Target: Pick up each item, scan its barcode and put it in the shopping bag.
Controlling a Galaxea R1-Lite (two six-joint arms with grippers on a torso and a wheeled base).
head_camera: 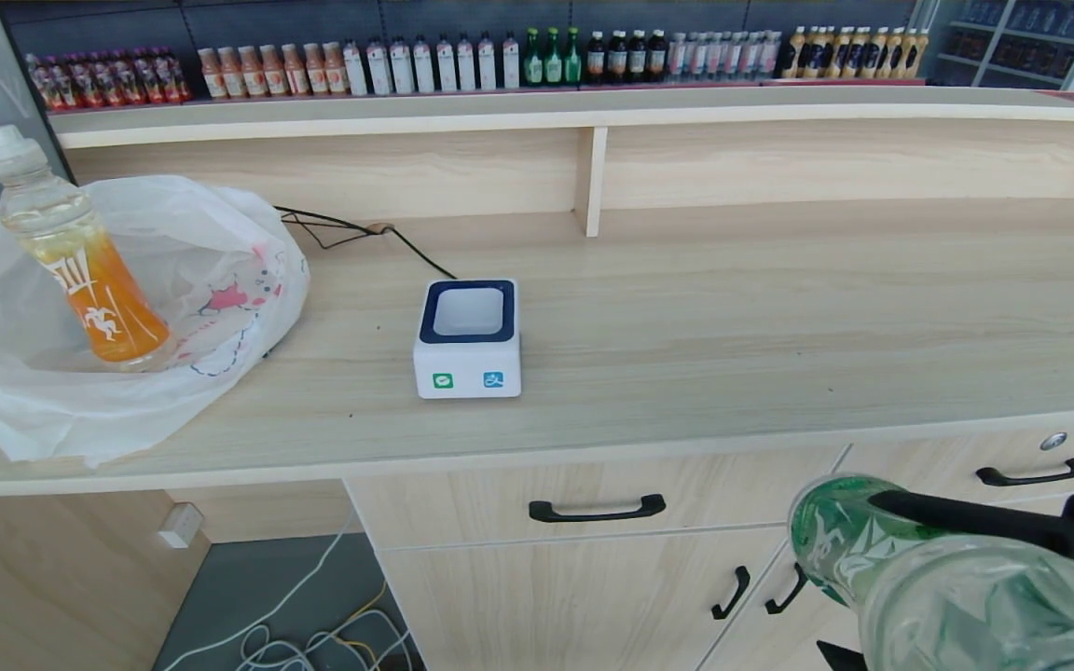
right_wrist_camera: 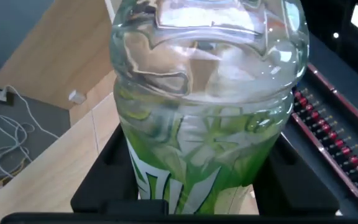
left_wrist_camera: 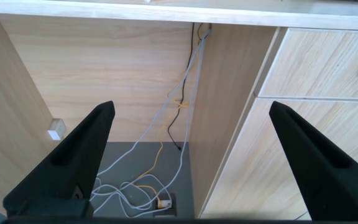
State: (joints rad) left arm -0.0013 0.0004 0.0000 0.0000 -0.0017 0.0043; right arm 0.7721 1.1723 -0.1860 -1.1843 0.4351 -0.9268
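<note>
Between right claw (head_camera: 859, 578) fingers: green bottle (head_camera: 966, 596) clamped, long axis slanted, green-labelled end pointing away toward scanner (head_camera: 467, 340); white label strokes unreadable. Well left of claw: orange bottle (head_camera: 80, 261), leaning, cap up, in shopping bag (head_camera: 220, 242); left claw (left_wrist_camera: 188, 162) spread wide.

A long bench (head_camera: 779, 308) of pale wood runs across a shop interior. Along its back rises a ledge (head_camera: 537, 112) of the same wood, with an upright divider (head_camera: 596, 182) beneath it. Behind, against a dark wall, stands a row of drink bottles (head_camera: 462, 63), with a glass-door cabinet (head_camera: 1012, 42) at the far right. Under the bench are drawers (head_camera: 444, 513) with black handles (head_camera: 597, 510) and a round lock (head_camera: 1053, 441). Beside them, white cables (head_camera: 313, 643) lie looped on a grey floor (head_camera: 239, 578).
</note>
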